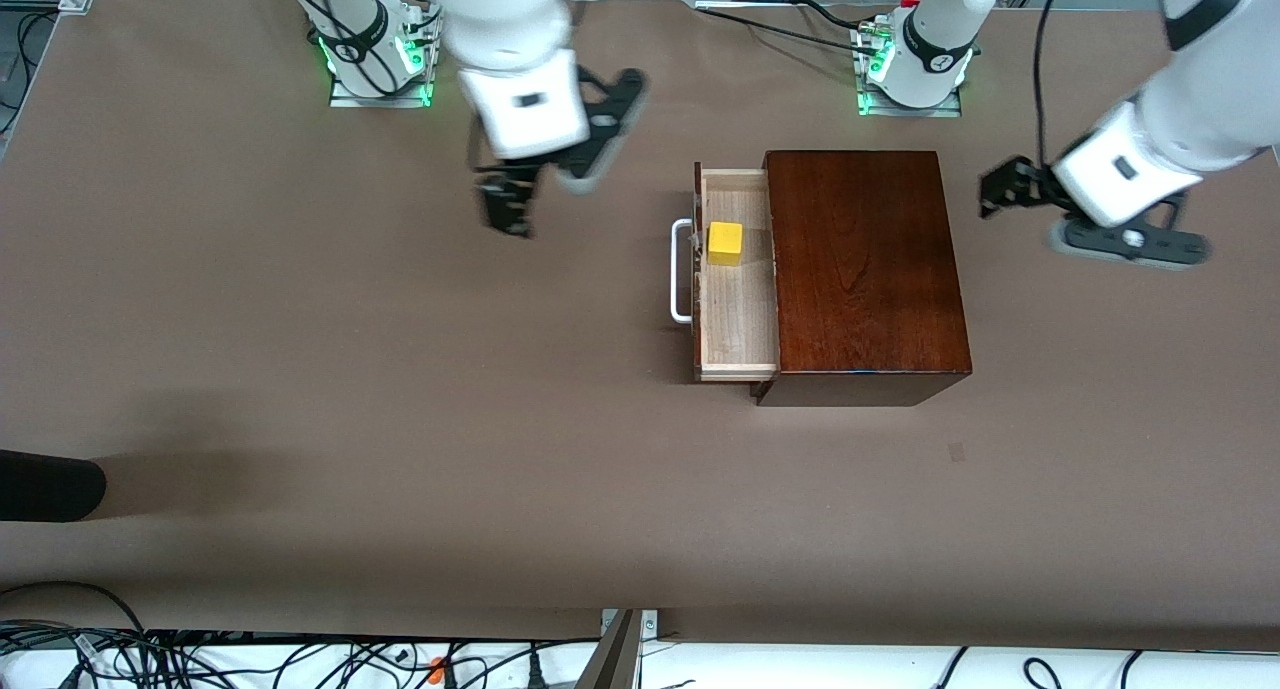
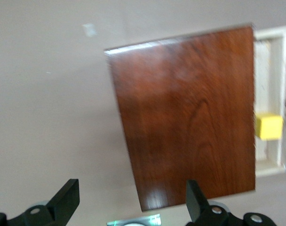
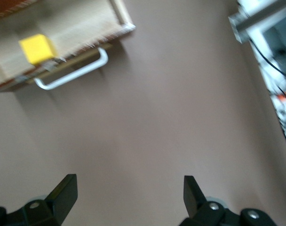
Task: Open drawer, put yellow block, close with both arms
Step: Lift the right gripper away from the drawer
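The drawer (image 1: pixel 737 274) stands pulled out of the dark wooden box (image 1: pixel 865 269) toward the right arm's end of the table, and the yellow block (image 1: pixel 726 243) already sits inside it, in the half farther from the front camera. Its white handle (image 1: pixel 680 272) runs near-to-far, facing the right gripper (image 1: pixel 508 201), which hangs empty with fingers spread over bare table. That arm looks better placed to push. The left gripper (image 1: pixel 1003 194), jaws also apart, hovers off the box's closed end.

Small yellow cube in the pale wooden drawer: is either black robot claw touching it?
Apart. Front view: yellow cube lies alone; right gripper and left gripper hang over bare table.
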Controlling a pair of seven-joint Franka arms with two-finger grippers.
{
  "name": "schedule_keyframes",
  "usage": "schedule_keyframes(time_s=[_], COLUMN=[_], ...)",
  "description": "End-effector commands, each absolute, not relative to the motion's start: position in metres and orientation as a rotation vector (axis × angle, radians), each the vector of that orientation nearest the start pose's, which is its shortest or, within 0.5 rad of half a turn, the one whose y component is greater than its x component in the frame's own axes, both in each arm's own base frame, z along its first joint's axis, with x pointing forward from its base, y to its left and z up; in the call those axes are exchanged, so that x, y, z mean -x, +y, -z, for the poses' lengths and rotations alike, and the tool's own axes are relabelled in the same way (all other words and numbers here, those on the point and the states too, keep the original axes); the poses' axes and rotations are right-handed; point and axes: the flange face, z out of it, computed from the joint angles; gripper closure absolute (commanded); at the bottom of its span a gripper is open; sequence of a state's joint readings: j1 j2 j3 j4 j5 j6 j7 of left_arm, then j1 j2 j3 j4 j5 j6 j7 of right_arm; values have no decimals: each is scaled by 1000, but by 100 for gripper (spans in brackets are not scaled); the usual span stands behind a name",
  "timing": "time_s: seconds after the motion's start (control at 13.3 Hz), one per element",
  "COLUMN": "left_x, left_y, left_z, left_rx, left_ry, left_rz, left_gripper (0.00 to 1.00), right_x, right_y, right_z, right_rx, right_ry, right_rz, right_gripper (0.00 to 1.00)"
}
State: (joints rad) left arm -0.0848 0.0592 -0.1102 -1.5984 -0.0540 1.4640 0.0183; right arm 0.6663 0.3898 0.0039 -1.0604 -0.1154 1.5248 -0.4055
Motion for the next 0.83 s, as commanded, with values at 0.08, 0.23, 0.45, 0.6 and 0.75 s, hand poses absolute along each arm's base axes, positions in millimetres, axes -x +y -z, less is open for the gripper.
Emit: schedule_keyframes(time_s=[0.08,0.23,0.45,0.6,0.75], left_x=[-524,-516,-500,-492,-481], left_y=[-199,-248,-327,-375,-428], left_z=[-555,-535,-510,-493,-465], left_rx=[3090,3036,2994,2960,2884], left_ry=[832,1062,1318,1509,1741], left_rz=[-432,-456,-379,-260,-119], left_gripper=[0,0,0,0,0], right_x=[-569,-577,-591,-580,-563], right_y=[318,276,181,115,71], right_z=[-644,-675,-678,-677,-678], right_rx=[2956,2973,2933,2915,2942], right_ry=[-1415,-1280,-997,-796,-605], right_rz=[196,296,251,207,174], right_gripper=[0,0,0,0,0])
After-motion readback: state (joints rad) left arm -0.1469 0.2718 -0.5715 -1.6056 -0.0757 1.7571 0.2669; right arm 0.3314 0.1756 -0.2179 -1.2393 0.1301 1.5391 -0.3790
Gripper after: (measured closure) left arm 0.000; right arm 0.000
